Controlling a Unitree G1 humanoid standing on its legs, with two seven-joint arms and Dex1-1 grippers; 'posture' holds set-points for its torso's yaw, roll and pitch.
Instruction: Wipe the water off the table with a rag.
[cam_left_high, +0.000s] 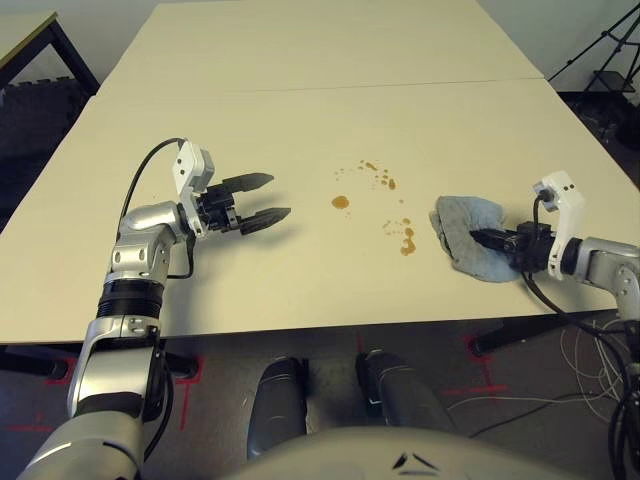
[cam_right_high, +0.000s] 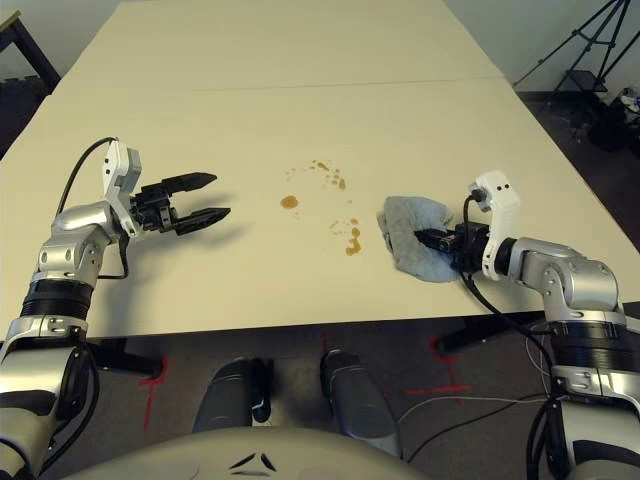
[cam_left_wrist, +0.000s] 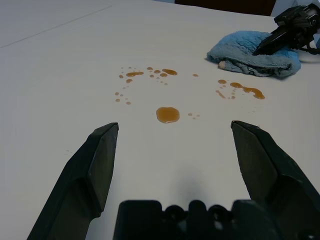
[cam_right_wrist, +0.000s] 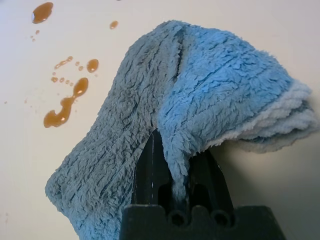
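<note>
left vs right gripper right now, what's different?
The left gripper is open and holds nothing; the right gripper is shut on a fold of the blue rag. The left gripper hangs above bare table, left of the water; the right gripper sits low at the rag, right of the drops. Shared: both point inward toward the spill, and neither touches it.

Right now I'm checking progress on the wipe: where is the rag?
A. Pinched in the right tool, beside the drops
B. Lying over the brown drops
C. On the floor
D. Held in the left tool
A: a fold of the rag sits pinched in the right tool, with the drops uncovered beside it on the table.
</note>
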